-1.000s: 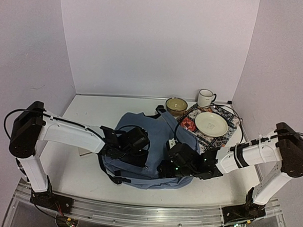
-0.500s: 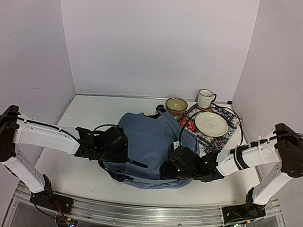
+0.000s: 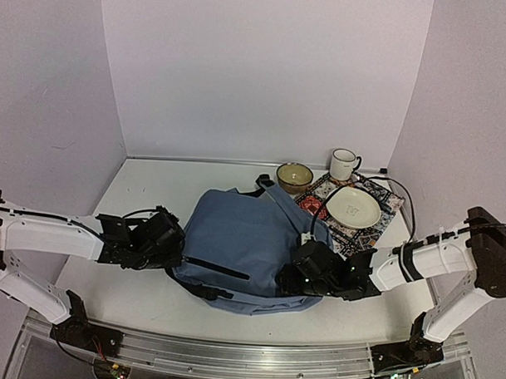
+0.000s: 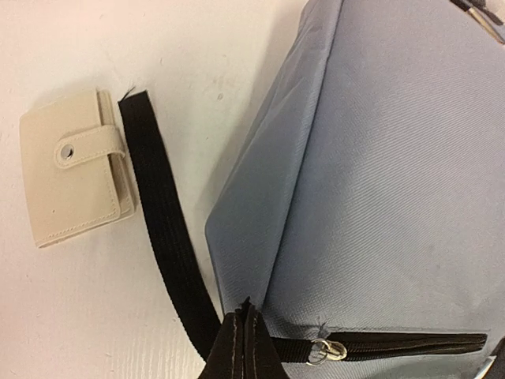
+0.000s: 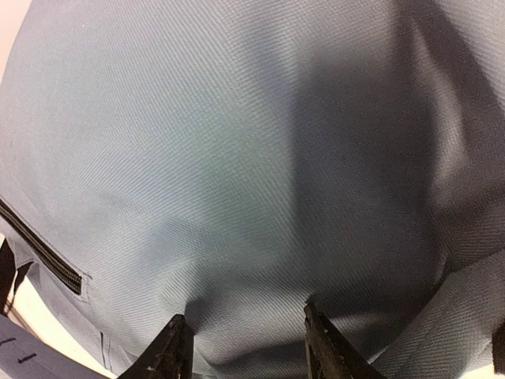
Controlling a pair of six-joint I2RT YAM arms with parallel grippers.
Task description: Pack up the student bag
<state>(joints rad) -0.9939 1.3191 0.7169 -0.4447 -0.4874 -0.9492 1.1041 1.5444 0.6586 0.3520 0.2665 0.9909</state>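
Observation:
The student bag (image 3: 247, 243) lies flat mid-table, slate-blue, with a black zip (image 3: 217, 267) across its near left face. My left gripper (image 3: 172, 237) is shut at the bag's left edge. In the left wrist view its closed tips (image 4: 246, 316) pinch the bag where the fabric corner and the zip's end meet, and a metal zip ring (image 4: 323, 350) sits just to the right. My right gripper (image 3: 287, 282) is at the bag's near right side. Its jaws (image 5: 246, 335) stand open, with both fingertips (image 5: 177, 347) pressed against the blue fabric and nothing gripped.
A beige snap wallet (image 4: 75, 178) lies on the table left of the bag, beside a loose black strap (image 4: 162, 229). At the back right are a bowl (image 3: 294, 178), a white mug (image 3: 344, 163) and a plate (image 3: 353, 207) on a patterned mat (image 3: 315, 207).
My left gripper has travelled left from the bag's middle to its left edge, and the visible zip line has lengthened behind it. The bag lies flatter. The right jaws have widened.

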